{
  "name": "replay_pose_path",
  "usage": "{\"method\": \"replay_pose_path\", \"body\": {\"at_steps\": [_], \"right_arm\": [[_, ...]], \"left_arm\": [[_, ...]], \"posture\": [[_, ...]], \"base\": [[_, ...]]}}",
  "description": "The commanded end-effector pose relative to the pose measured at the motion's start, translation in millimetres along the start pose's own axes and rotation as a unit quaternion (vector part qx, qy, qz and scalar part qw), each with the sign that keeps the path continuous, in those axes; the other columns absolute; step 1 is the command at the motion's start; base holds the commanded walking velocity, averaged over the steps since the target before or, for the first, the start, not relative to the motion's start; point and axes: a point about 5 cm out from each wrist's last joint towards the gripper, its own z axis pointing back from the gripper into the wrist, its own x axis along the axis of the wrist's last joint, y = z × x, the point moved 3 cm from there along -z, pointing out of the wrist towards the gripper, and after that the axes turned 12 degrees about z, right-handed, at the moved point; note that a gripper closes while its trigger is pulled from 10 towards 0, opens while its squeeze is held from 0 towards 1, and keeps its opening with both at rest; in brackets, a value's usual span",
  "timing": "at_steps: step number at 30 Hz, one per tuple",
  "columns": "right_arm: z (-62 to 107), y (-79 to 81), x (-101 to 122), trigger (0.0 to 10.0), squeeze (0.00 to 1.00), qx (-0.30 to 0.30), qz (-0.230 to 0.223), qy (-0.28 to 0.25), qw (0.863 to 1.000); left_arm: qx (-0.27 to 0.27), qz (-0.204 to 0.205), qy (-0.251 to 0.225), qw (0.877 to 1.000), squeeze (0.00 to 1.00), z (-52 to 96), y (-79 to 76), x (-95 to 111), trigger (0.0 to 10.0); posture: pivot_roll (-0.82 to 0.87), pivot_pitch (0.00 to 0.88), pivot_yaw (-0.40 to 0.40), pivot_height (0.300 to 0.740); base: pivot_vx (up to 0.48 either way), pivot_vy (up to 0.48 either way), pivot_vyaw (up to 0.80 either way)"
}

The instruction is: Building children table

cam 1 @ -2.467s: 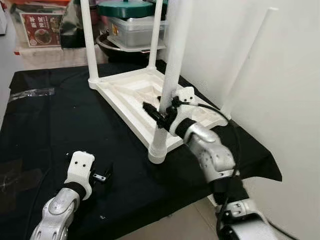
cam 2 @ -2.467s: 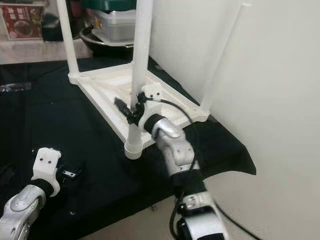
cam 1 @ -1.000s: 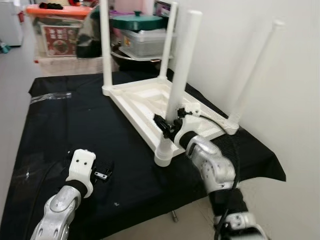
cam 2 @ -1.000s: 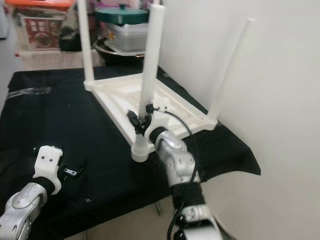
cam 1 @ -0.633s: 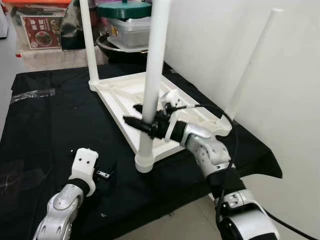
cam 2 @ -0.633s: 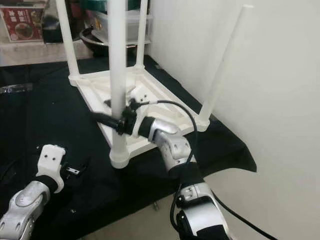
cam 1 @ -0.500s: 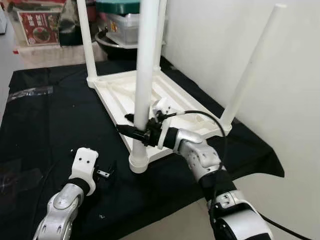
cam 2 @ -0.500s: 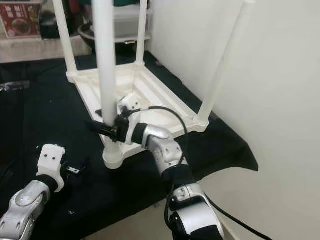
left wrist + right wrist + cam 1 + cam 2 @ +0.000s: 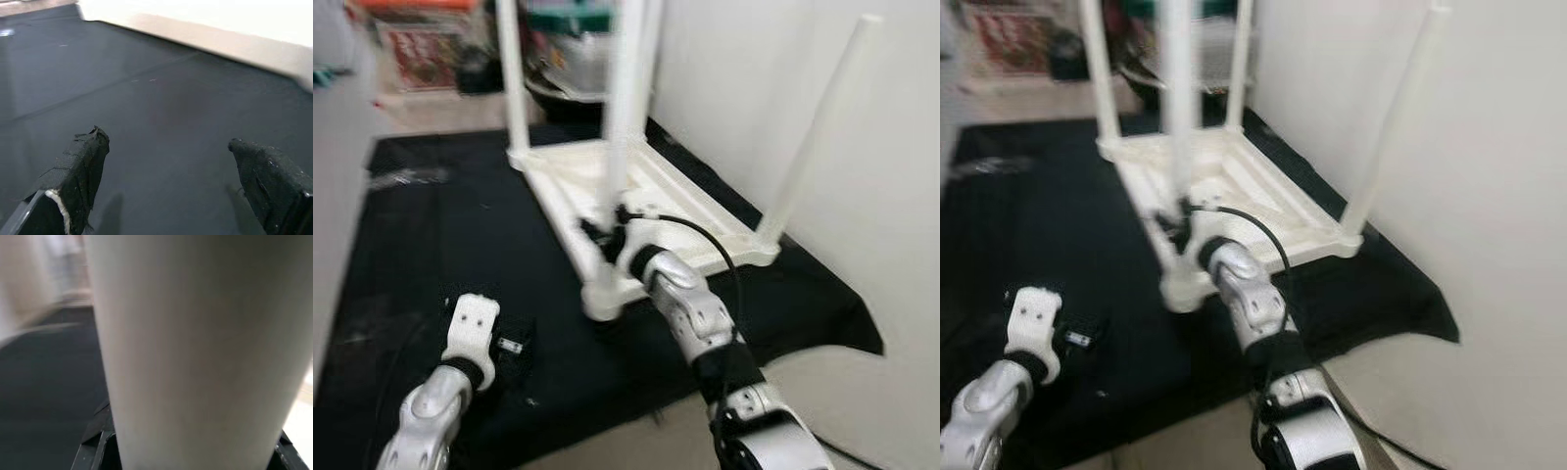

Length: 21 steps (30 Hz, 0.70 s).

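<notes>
Right edge of black cloth (image 9: 431, 245): upturned white plastic children's table (image 9: 656, 201), 4 legs up.
Right gripper (image 9: 605, 233): fingers clamped on near white leg (image 9: 617, 127).
Left gripper (image 9: 178, 183): fingers apart above near cloth edge.

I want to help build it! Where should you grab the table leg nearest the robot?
Low on the near table leg, just above its socket, coming from the robot's side. It is a round upright post, so jaws fit around it. The right gripper is closed there now; low holds probably wobble less.
</notes>
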Motion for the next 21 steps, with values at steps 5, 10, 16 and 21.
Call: {"method": "replay_pose_path", "body": {"at_steps": [5,10,16,21], "right_arm": [[12.0,-1.5,-14.3,0.0,0.00,-0.036,0.004,0.035,0.999],[1.2,13.6,21.2,10.0,1.00,0.064,-0.016,-0.026,0.997],[13.3,34.2,71.6,10.0,0.00,0.313,-0.051,-0.129,0.940],[24.6,47.8,65.9,10.0,0.00,0.452,0.003,-0.141,0.881]], "left_arm": [[-0.012,-0.002,-0.003,1.000,0.00,-2.3,-7.6,3.4,10.0],[-0.008,-0.010,-0.003,1.000,0.00,-3.5,0.6,6.0,10.0],[-0.013,-0.003,-0.008,1.000,0.00,-8.0,-7.2,7.3,10.0],[-0.012,-0.005,-0.008,1.000,0.00,-7.9,-3.7,8.0,10.0]], "posture": [[0.17,0.000,-0.087,0.740],[0.16,0.000,-0.092,0.740],[0.18,0.000,-0.094,0.740],[0.20,0.000,-0.104,0.740]], "base": [[0.000,0.000,0.00],[0.000,0.000,0.00],[0.000,0.000,0.00],[0.000,0.000,0.00]]}}
